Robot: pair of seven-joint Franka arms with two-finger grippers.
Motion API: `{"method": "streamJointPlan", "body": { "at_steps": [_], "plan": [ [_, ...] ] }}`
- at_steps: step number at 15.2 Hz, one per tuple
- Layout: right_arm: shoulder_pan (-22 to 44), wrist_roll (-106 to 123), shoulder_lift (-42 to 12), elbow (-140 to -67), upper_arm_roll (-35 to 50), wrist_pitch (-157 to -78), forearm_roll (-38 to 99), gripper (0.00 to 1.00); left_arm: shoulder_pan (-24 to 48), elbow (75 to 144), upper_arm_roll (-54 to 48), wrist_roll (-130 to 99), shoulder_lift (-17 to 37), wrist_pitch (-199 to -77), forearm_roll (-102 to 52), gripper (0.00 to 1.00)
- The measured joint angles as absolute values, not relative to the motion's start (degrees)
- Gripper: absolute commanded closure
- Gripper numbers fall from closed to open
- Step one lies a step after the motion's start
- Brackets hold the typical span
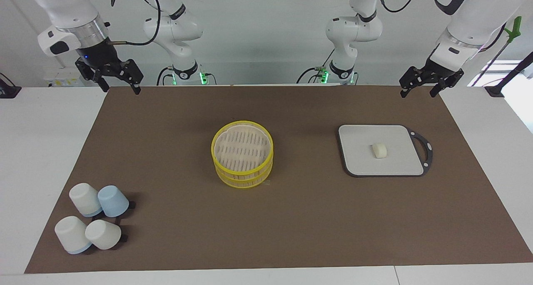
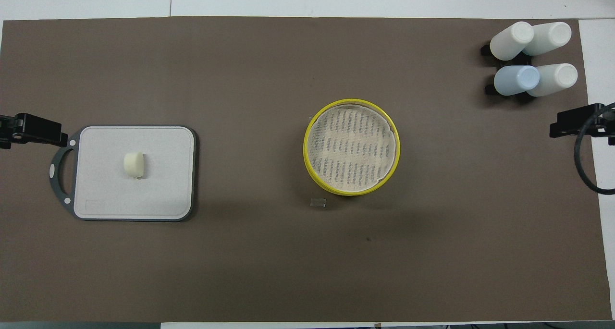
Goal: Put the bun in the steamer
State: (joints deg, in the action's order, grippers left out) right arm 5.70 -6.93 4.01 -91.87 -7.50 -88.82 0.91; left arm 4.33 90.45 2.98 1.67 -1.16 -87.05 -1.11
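Both grippers raised, bun (image 1: 379, 150) on board (image 1: 358, 160).

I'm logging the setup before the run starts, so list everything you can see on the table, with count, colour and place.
bun: one, cream-white, on the cutting board.
cutting board: one, pale grey with dark rim and handle, toward the left arm's end of the table.
steamer: one, yellow-rimmed, two tiers, lid on, mid-table.
cups: four upturned, three white and one pale blue, clustered toward the right arm's end, farther from the robots than the steamer.
mat: one, brown, covering the table.
left gripper: open, raised over the mat's edge, waiting.
right gripper: open, raised over the mat's edge, waiting.
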Motion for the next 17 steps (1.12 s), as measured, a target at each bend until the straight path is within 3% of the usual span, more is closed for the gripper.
{"method": "streamJointPlan", "body": {
  "at_steps": [6,10,13,17],
  "plan": [
    [5.8,-5.2,4.0,-92.1,-5.6,-88.8,1.0,0.00,4.4,90.5,3.0,1.7,-1.2,-87.0,-1.1,0.00],
    [6.2,-8.9,2.1,-92.1,3.9,-91.3,1.1,0.00,4.4,90.5,3.0,1.7,-1.2,-87.0,-1.1,0.00],
    [10.2,-24.6,-7.0,-86.1,12.4,-92.7,-1.6,0.00,4.4,90.5,3.0,1.7,-1.2,-87.0,-1.1,0.00],
    [22.5,-39.6,-21.9,-76.9,13.4,-100.3,-6.3,0.00,4.4,91.5,3.0,1.7,-1.2,-88.8,-1.1,0.00]
  ]
}}
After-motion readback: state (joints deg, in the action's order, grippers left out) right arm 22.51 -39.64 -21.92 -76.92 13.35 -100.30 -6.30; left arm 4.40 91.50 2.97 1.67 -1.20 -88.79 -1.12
